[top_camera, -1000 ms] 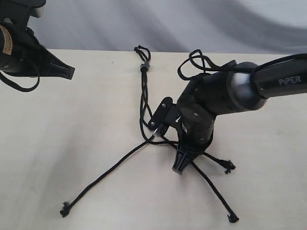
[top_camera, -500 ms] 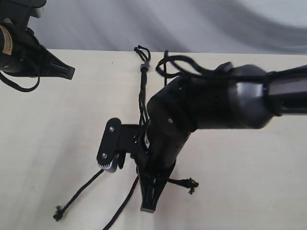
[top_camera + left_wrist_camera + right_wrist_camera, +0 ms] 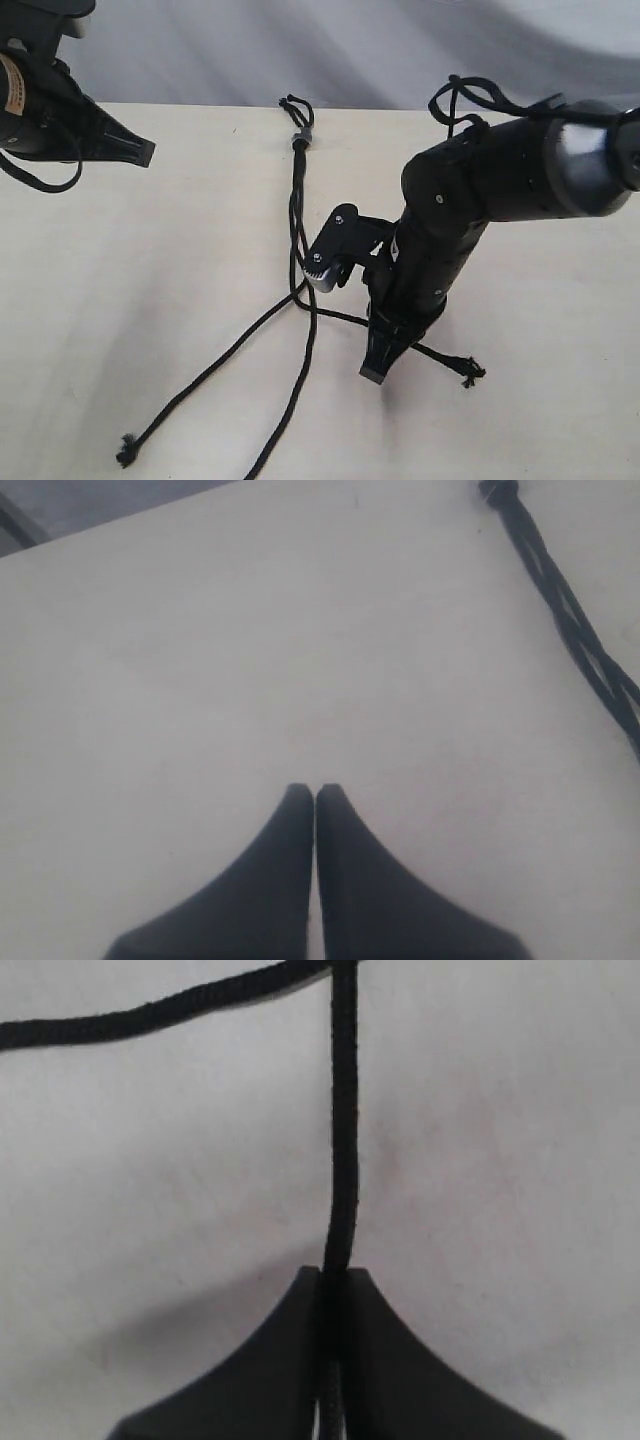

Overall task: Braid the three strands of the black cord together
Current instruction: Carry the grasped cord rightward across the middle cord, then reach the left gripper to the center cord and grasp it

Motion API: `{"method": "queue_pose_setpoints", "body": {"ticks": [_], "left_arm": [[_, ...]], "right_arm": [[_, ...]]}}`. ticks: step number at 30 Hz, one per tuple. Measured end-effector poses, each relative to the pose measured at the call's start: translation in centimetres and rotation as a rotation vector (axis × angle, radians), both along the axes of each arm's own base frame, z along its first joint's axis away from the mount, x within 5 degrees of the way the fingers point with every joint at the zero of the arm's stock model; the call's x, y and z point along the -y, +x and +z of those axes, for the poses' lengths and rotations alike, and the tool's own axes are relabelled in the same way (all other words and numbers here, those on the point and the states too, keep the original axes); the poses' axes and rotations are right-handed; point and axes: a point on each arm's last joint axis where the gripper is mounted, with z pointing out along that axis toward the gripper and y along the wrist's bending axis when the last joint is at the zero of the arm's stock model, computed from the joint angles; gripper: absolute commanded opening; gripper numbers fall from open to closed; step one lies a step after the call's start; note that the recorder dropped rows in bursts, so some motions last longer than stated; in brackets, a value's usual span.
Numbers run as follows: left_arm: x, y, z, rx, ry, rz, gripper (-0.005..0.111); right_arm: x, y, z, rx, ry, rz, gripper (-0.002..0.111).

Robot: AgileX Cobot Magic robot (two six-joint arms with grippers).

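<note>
The black cord's knot with its grey band (image 3: 298,138) lies at the table's far edge, its short loops (image 3: 294,103) beyond it. Below it the three strands run twisted together (image 3: 298,225), then part. One strand (image 3: 200,380) runs to the front left, and a second (image 3: 297,390) runs straight toward the front. The third (image 3: 440,357) passes under my right gripper (image 3: 375,372), which is shut on it (image 3: 343,1160); its frayed tip (image 3: 468,372) lies just to the right. My left gripper (image 3: 135,150) hangs at the far left, shut (image 3: 315,792) and empty, with the twisted cord (image 3: 580,650) off to one side.
Thick black arm cables (image 3: 480,100) loop above the right arm. The pale table (image 3: 150,280) shows bare surface on the left, and its far edge meets a grey backdrop (image 3: 400,50). In the right wrist view another strand (image 3: 150,1015) crosses beyond the held one.
My right gripper swung left and toward the front, then back to the right, holding its strand. The long strand that lay front right now runs down the middle. The left arm stayed still.
</note>
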Motion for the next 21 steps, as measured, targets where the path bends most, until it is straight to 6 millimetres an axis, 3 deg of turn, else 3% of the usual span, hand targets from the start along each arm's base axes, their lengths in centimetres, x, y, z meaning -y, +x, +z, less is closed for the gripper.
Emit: {"method": "queue_pose_setpoints", "body": {"ticks": [3, 5, 7, 9, 10, 13, 16, 21], "left_arm": [[0.0, 0.0, 0.0, -0.004, -0.012, 0.004, 0.001], [0.3, -0.1, -0.2, -0.020, -0.062, 0.014, 0.001], [0.9, -0.4, -0.3, -0.050, -0.095, -0.027, 0.001], [2.5, -0.9, -0.5, -0.091, -0.132, -0.120, 0.001], [4.0, -1.5, -0.6, -0.113, -0.159, -0.204, 0.001], [7.0, -2.9, -0.8, -0.152, -0.185, -0.342, 0.002], [10.0, -4.0, -2.3, -0.228, -0.168, -0.448, 0.009], [14.5, -5.6, -6.3, -0.368, -0.100, -0.577, 0.043]], "right_arm": [[-0.2, 0.1, -0.3, 0.022, 0.013, 0.002, 0.080], [-0.2, 0.2, -0.2, 0.038, 0.017, 0.009, 0.094], [0.0, 0.4, 1.5, 0.110, 0.055, 0.006, 0.095], [1.2, 1.1, 5.0, 0.261, 0.134, -0.044, 0.095], [2.7, 1.6, 7.8, 0.379, 0.195, -0.108, 0.095], [6.1, 2.0, 11.8, 0.538, 0.275, -0.253, 0.095], [8.9, 1.8, 13.8, 0.607, 0.303, -0.372, 0.095], [11.2, 2.1, 14.2, 0.621, 0.294, -0.461, 0.095]]}}
